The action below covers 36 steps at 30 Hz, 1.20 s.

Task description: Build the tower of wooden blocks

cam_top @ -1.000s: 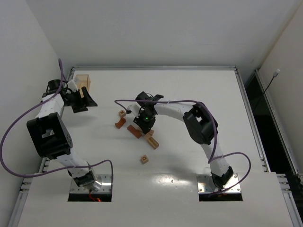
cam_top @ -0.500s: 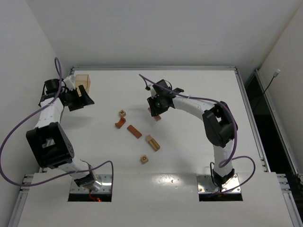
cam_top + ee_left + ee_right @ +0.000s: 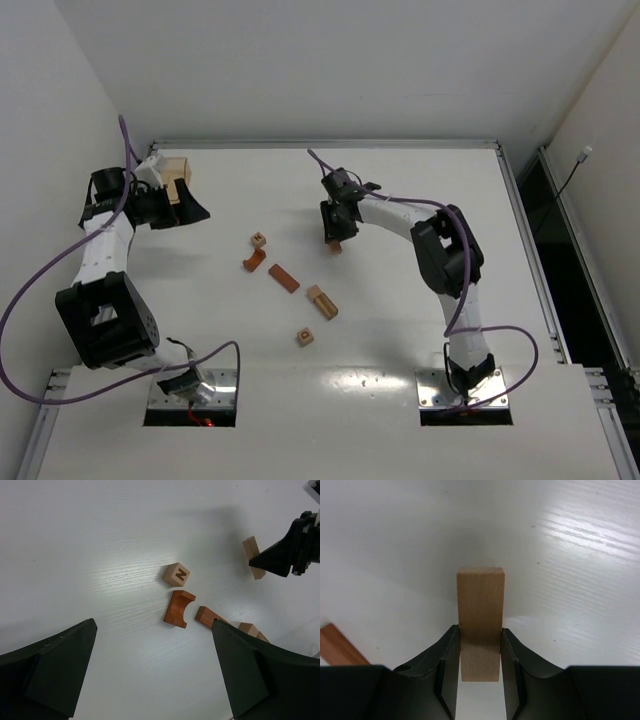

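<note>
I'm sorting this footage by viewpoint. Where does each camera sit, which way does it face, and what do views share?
Top external: above, behind the bases, looking down on the table; left arm and right arm show.
Left wrist: on the left arm, facing the N cube and arch piece; left fingers spread wide at the bottom corners.
Right wrist: on the right arm, facing the table; right fingers clamp a tan bar.
Shared: all three show that bar.

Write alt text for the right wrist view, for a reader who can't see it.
A light tan wooden bar block is clamped between the two black fingers of the right end effector, its far end sticking out over the white table. The corner of a reddish-brown block shows at the lower left edge.
</note>
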Available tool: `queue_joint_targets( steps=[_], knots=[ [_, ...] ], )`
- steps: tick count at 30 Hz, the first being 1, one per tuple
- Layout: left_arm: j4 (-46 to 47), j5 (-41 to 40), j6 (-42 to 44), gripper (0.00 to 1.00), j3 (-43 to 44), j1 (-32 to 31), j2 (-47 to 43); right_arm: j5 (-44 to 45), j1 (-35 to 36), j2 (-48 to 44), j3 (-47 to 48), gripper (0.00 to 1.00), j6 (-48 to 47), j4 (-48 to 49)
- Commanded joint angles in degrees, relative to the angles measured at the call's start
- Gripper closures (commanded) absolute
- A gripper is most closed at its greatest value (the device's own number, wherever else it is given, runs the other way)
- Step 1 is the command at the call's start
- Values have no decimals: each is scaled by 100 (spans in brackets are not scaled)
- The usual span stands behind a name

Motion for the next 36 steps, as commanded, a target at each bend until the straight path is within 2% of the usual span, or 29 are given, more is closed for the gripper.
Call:
queue_joint_targets(
  steps=[1, 16, 17, 18, 20, 21, 22, 26, 28, 31, 32, 33, 36],
  knots=[
    [43, 263, 199, 1, 78, -18, -148, 283, -89, -2, 107, 100, 534, -98],
    [-281, 439, 462, 1, 183, -131, 159, 494, 16, -54, -508, 99, 1246, -98],
    [-334, 439, 550, 1, 253, -132, 160, 494, 68, -124, -561, 93, 1246, -98],
    [-439, 439, 655, 1, 314, -184, 160, 494, 69, -194, -675, 77, 1246, -28],
    [-493, 378, 743, 1, 367, -307, 160, 494, 69, -273, -816, 70, 1246, 113],
    [-562, 325, 744, 1, 368, -308, 160, 494, 69, -326, -817, 63, 1246, 165],
    [-563, 247, 814, 1, 368, -395, 160, 433, 69, -327, -869, 41, 1246, 166],
    [-704, -78, 876, 1, 491, -746, -50, 380, 69, -730, -1001, 10, 993, 315],
    [-538, -271, 815, 1, 491, -957, -226, 380, 69, -1029, -1001, 6, 869, 368],
    [-379, -395, 684, 1, 491, -1256, -569, 589, 16, -1442, -941, 6, 352, 473],
    [-439, -396, 735, 1, 630, -1370, -570, 695, 16, -1574, -940, 8, -103, 526],
    [-1014, -396, 1275, 1, 1040, -1745, -500, 887, 95, -1714, -940, 8, -333, 613],
    [-1766, -616, 2061, 1, 1614, -2310, -376, 1495, 166, -2329, -992, 8, -1396, 973]
  ],
)
